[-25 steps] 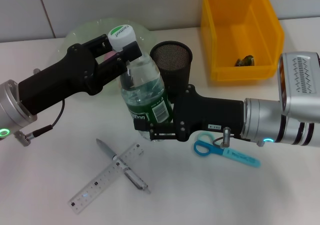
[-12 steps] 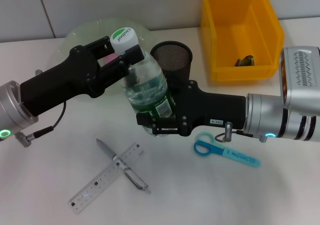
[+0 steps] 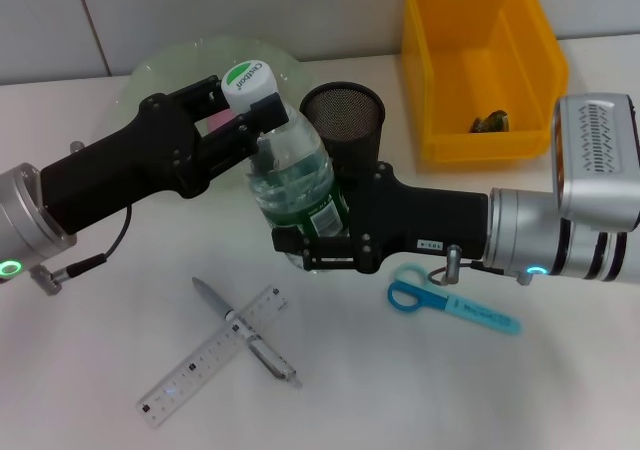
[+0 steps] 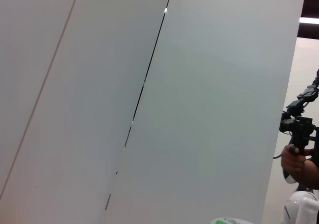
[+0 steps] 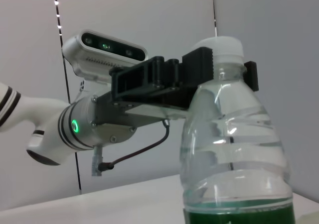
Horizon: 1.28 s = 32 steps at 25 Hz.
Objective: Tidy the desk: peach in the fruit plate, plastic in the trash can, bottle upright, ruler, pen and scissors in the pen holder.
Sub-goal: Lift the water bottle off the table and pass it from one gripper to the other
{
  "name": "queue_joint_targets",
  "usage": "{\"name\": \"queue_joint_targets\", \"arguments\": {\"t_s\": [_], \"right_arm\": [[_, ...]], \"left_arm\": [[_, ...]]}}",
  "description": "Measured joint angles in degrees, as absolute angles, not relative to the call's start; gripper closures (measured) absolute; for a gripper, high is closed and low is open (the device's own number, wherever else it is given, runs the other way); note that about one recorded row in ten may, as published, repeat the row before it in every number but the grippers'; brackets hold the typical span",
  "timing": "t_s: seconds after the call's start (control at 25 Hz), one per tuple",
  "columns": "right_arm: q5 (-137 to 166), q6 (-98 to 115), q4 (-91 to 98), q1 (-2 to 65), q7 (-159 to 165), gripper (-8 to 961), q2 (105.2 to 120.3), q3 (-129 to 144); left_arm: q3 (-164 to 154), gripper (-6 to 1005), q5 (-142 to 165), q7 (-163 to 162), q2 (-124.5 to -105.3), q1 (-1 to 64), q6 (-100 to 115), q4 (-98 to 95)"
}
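The clear bottle (image 3: pixel 293 175), with a green label and white cap, is held tilted above the desk. My left gripper (image 3: pixel 245 100) is shut on its cap and neck, and my right gripper (image 3: pixel 315 252) is shut around its lower body. The right wrist view shows the bottle (image 5: pixel 234 149) close up with the left gripper (image 5: pixel 209 77) clamped at the cap. The ruler (image 3: pixel 210 355) and pen (image 3: pixel 245 332) lie crossed near the front. Blue scissors (image 3: pixel 450 300) lie under my right arm. The black mesh pen holder (image 3: pixel 345 120) stands behind the bottle. A pink bit (image 3: pixel 215 118), perhaps the peach, shows behind the left fingers.
The pale green fruit plate (image 3: pixel 170 65) sits at the back left, partly under my left arm. A yellow bin (image 3: pixel 480 60) at the back right holds a dark crumpled item (image 3: pixel 490 122). The left wrist view shows mostly wall panels.
Both grippers have carried the bottle slightly to the right, its cap leaning a little more toward the pen holder. The items on the desk have not moved.
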<state>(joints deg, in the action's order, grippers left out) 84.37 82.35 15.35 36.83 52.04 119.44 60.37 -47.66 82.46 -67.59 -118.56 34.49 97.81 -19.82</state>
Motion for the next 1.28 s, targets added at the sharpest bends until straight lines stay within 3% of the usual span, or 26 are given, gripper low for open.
{"name": "queue_joint_targets", "arguments": {"t_s": [1.28], "right_arm": [[85.7, 78.0, 17.6, 37.9, 53.7, 184, 119.4, 64.2]], "left_arm": [[-47.7, 554, 82.5, -66.9, -118.47, 34.7, 97.0, -19.9]]}}
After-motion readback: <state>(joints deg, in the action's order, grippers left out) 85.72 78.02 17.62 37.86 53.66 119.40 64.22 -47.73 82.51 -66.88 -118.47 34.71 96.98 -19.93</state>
